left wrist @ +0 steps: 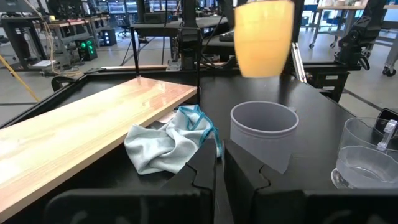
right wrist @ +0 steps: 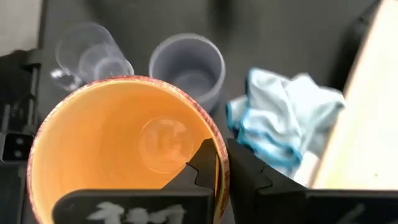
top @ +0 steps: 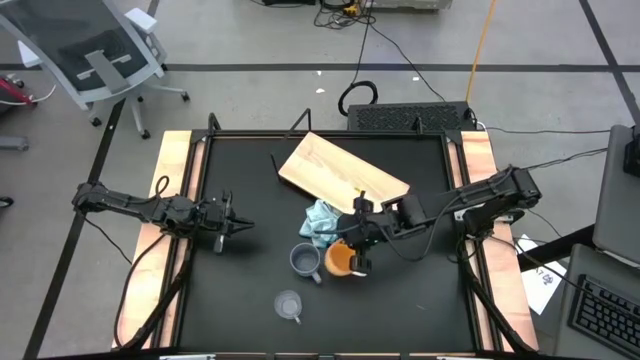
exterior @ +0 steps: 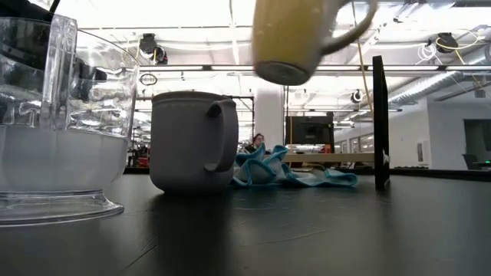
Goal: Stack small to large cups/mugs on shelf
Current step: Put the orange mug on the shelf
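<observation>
Just off the shelf's point(top: 340, 172) five-o'clock edge, the right hand point(top: 352, 250) grips the orange mug point(top: 340, 259) by its rim, lifted clear of the desk point(top: 250, 240). Grey-blue mug point(top: 305, 261) and clear cup point(top: 288, 304) wait unstacked. Left hand point(top: 238, 228), fingers together, idles at nine o'clock.

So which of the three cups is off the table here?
The orange mug: the right gripper holds it by the rim in the air. The grey-blue mug and clear cup stand on the table.
</observation>
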Available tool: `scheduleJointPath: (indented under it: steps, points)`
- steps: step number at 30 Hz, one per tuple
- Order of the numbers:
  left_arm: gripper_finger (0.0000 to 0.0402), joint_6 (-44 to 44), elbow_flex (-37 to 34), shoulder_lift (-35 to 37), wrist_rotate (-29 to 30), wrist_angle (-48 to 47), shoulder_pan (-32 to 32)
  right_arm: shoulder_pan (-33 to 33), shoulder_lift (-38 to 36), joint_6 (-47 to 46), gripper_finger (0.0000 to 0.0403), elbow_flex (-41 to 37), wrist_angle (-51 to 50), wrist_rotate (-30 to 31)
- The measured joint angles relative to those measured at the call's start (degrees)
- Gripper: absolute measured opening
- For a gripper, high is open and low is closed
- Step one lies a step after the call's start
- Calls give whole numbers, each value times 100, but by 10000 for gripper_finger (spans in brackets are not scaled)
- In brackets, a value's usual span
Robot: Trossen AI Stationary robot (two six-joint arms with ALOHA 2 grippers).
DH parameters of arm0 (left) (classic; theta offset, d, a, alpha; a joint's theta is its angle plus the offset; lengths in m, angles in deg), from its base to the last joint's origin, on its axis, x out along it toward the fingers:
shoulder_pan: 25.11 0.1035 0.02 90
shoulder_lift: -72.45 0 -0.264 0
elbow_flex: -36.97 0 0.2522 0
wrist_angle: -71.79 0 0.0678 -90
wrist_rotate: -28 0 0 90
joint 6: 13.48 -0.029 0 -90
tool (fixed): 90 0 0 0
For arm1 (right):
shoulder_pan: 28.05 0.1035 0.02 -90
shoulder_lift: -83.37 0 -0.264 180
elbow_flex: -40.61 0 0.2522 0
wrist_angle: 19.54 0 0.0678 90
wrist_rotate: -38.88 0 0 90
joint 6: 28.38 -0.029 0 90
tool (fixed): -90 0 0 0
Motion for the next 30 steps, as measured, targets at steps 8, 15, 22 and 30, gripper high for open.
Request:
scheduleJointPath:
  steps: [8, 15, 22, 30]
  points:
    - [31, -1, 0, -1, 0, 0, 0, 11, -27, -379, 8, 0, -549, 11]
    - [31, -3, 0, 0, 0, 0, 0, -78, -22, -357, 8, 0, -386, 2]
    - [31, -3, 0, -1, 0, 0, -1, -607, -22, -98, 8, 32, -299, -173]
    - [31, -13, 0, 0, 0, -1, -2, -1216, -22, 303, 8, 285, -299, -478]
